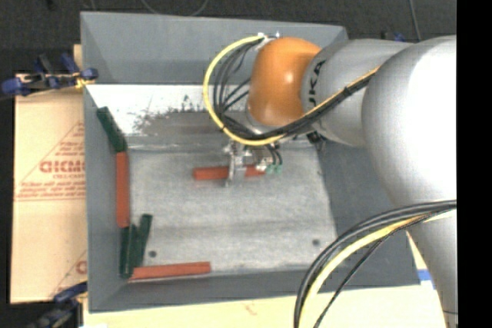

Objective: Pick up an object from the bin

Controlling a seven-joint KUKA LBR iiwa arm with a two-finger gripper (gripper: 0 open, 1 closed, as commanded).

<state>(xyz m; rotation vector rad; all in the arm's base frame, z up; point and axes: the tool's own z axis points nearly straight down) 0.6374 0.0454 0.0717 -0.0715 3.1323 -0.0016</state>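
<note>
My gripper (244, 164) is down in the middle of the bin, under the orange wrist cover. A flat red stick (208, 174) lies crosswise right beneath it. The stick's left half sticks out to the left of the gripper, and a short red end shows on the right side. The gripper's body hides the middle of the stick.
Along the bin's left wall lie a dark green stick (111, 130) and a red stick (121, 190). Two dark green sticks (134, 243) lean in the front left corner, and another red stick (171, 270) lies along the front wall. The arm covers the bin's right side.
</note>
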